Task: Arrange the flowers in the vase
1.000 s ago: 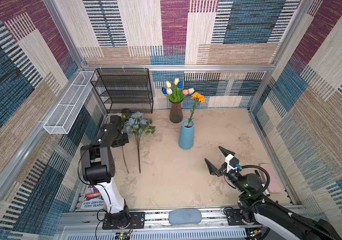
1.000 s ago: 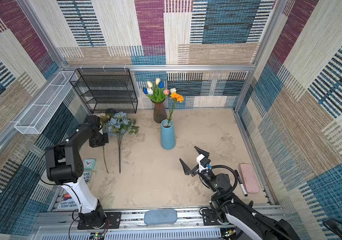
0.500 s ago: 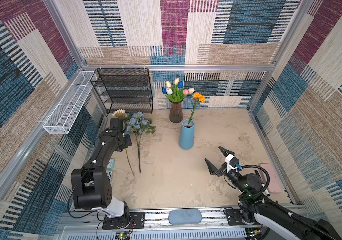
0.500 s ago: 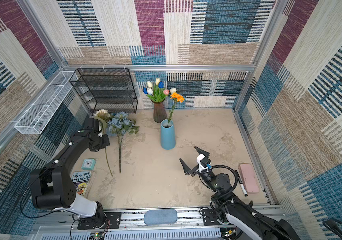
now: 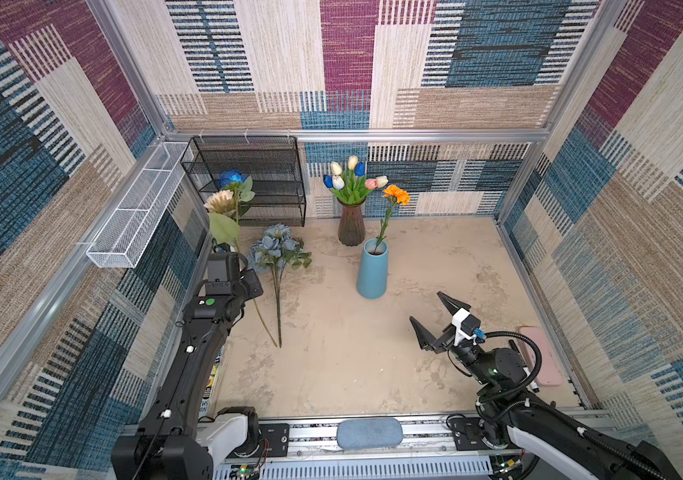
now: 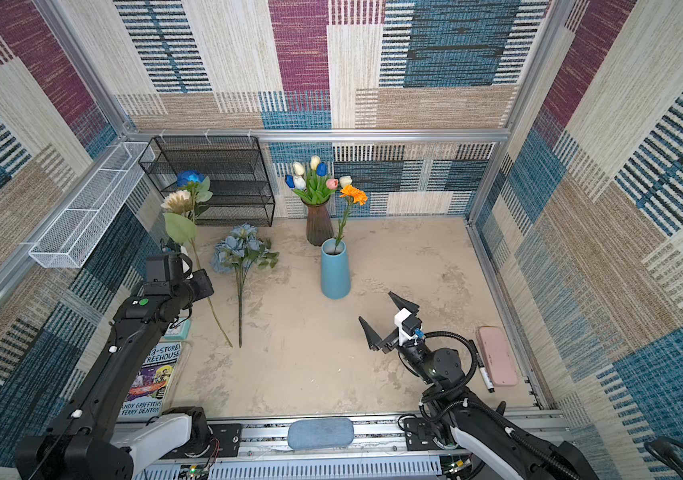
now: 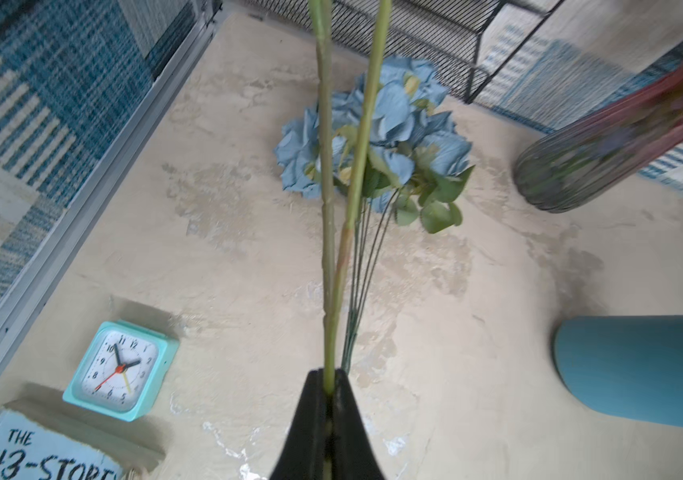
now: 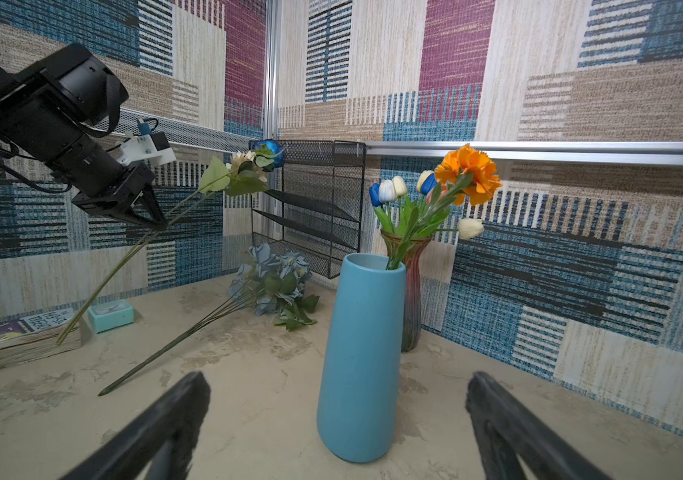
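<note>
The left hand (image 7: 329, 386) is clenched on two thin green stems (image 7: 326, 166), holding them tilted above the bench (image 5: 373, 353) at far left, the beige bloom (image 5: 220, 202) and bright-blue bloom (image 5: 232, 178) uppermost. They are probably bound for the smooth, tapered blue vase (image 5: 372, 270) mid-bench, which holds one orange bloom (image 5: 397, 194). The right hand (image 5: 425, 306) gapes empty, near right. The papery rose bunch (image 5: 276, 249) lies flat between left hand and vase.

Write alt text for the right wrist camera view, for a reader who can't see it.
The left gripper holds two long-stemmed flowers at a slant, blooms uppermost. A blue vase with one orange flower stands nearest; a dusty-blue bunch lies on the table.
</note>
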